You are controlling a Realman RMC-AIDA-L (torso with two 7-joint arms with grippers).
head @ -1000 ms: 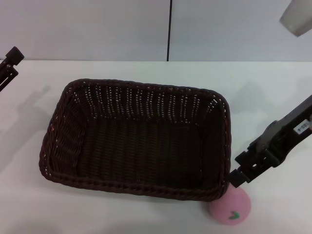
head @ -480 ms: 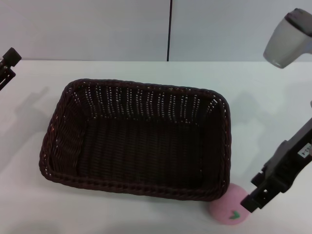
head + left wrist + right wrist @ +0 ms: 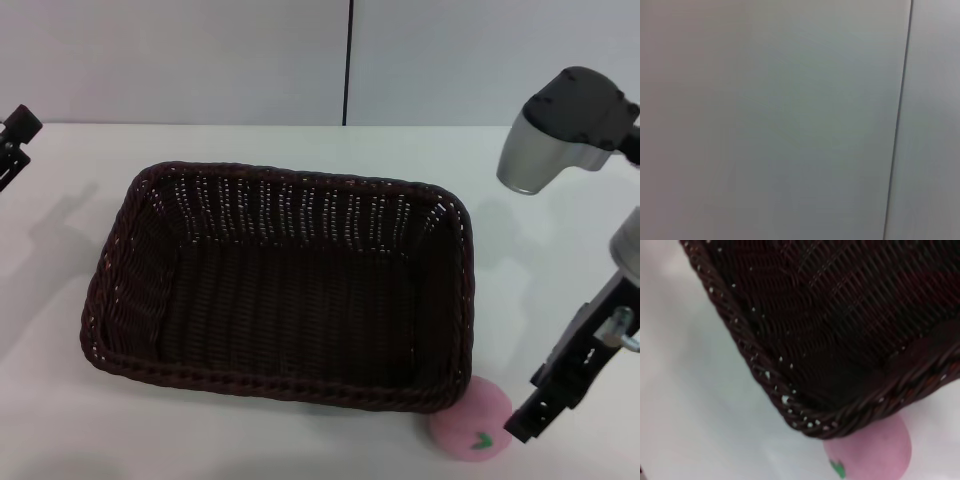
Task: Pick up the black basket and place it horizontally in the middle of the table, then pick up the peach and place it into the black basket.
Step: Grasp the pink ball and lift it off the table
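R gripper [image 3: 527,420] beside peach [image 3: 470,426], outside basket [image 3: 275,275]

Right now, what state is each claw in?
Left claw: parked at the table's far left edge, open.
Right claw: beside the peach, partly open.

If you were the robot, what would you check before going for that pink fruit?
1. Basket flat in the middle of the table: ok.
2. Basket empty, room for the peach: ok.
3. Peach in sight, outside the basket at its near right corner: ok.
4. Peach free to grasp: not ok, it sits tight against the basket wall.
5. Right gripper beside the peach: ok; fingers open: partly.
6. Left gripper out of the way at the table's far left: ok.
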